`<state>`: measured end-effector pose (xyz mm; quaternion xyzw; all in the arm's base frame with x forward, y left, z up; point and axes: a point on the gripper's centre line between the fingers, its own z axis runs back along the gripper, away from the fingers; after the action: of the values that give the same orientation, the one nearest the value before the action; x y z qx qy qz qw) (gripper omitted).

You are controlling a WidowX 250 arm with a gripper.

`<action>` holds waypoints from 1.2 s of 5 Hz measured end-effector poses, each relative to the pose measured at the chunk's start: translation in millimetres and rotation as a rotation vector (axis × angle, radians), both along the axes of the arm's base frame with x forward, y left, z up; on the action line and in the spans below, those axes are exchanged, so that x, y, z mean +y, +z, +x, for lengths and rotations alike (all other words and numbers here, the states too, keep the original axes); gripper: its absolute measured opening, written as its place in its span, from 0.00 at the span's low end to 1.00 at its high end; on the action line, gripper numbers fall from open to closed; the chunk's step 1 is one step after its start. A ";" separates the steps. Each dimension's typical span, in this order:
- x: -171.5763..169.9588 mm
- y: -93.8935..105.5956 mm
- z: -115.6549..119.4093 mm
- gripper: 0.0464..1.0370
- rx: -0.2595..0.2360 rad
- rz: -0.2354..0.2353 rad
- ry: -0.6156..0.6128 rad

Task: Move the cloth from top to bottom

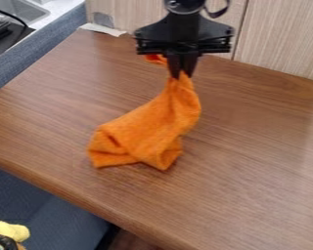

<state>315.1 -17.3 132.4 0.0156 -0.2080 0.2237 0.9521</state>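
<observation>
- Cloth (pixel 143 136), orange and bunched, left of the worktop's (pixel 257 146) middle, with its upper end drawn up.
- Yellow item (pixel 9 229), off the worktop's near left edge.
- Sink (pixel 22 9), beyond the worktop's far left corner.
- White strip (pixel 103 30), at the worktop's far left corner.
- Black gripper (pixel 180 73), above the worktop's far part, jaws narrow, pinching the cloth's raised end.
- Pale wood-grain panel (pixel 283 36), behind the worktop's far edge.
</observation>
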 end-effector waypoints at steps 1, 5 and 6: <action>2.8 -10.3 -15.6 0.02 0.073 0.001 -0.001; 13.9 -44.3 -64.0 0.02 0.222 0.028 0.034; 14.1 -61.2 -65.8 0.02 0.259 0.030 0.047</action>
<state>249.3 -3.2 71.1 0.0633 -0.0862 0.2389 0.9651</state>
